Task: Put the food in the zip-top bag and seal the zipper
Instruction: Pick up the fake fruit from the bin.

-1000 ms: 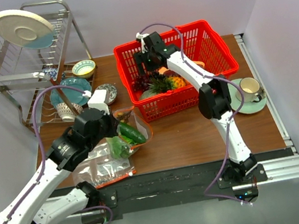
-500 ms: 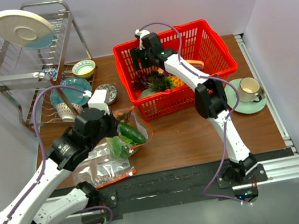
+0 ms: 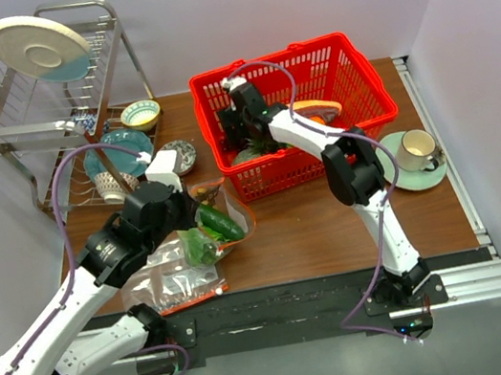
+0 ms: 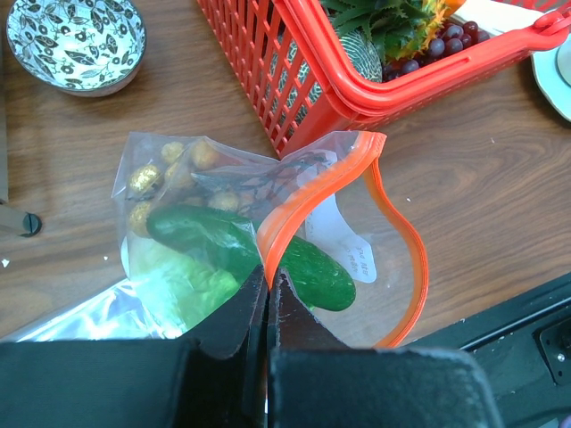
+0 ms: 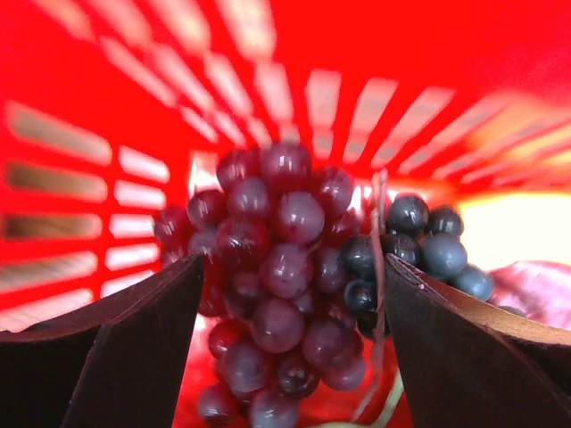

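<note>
Left of the red plastic basket, the clear crinkly zip-top bag holds a dark green cucumber, pale-green cabbage and brown round nuts. The left gripper pinches its red-orange zipper; the right gripper gapes wide around the basket's purple grapes.

- left arm: white tubular links, bulky black joints
- right arm: same white-and-black build
- purple cable looping along each arm
- left gripper: matte black fingers
</note>
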Robot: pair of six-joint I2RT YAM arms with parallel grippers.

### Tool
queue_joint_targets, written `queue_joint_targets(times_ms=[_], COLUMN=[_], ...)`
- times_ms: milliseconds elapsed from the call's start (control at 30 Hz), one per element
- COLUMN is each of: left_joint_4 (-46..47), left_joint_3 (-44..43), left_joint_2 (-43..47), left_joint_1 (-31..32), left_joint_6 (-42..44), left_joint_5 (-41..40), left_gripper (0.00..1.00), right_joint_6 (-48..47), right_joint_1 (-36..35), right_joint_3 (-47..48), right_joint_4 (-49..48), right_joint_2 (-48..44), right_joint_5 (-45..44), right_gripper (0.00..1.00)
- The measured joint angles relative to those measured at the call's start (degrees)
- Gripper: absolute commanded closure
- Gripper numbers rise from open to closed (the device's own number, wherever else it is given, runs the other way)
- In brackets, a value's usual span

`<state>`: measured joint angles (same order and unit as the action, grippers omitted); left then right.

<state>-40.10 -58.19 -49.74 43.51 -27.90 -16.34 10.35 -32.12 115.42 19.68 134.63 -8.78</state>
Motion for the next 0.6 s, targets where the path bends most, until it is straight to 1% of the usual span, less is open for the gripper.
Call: queue_joint_targets(times_ms=[67, 267, 367, 467, 567, 600], left_joint_4=[-0.11, -0.46, -0.55, -0.79, -0.85, -0.9], left_joint_3=[0.07, 0.94, 0.94, 0.94, 0.94, 0.94], left_joint_2=[0.28, 2.19, 2.54, 2.56, 2.56, 2.56], left_joint_1=[0.0, 0.0, 0.0, 0.0, 0.0, 0.0], left_joint_6=[-0.04, -0.46, -0.59, -0.61, -0.61, -0.61], left_joint_5=[0.0, -0.28, -0.39, -0.42, -0.57, -0.66], left_gripper=[1.0, 1.0, 1.0, 1.0, 1.0, 1.0], right_joint_6=[-0.57, -1.22, -1.55, -1.86, -2.05, -2.01], right_joint_1=[-0.55, -0.48, -0.5, -0.5, -0.57, -0.55], right_joint_3=[-1.22, -0.04, 1.55, 4.92, 7.43, 8.15], right_joint_4=[-0.17, 0.15, 0.04, -0.13, -1.11, -1.31], right_joint_2=[0.0, 0.17, 1.22, 4.33, 7.17, 7.63], right_joint_5=[-0.87, -1.22, -1.9, -2.19, -2.27, -2.23], right_gripper=[0.17, 0.18, 0.17, 0.18, 0.23, 0.31])
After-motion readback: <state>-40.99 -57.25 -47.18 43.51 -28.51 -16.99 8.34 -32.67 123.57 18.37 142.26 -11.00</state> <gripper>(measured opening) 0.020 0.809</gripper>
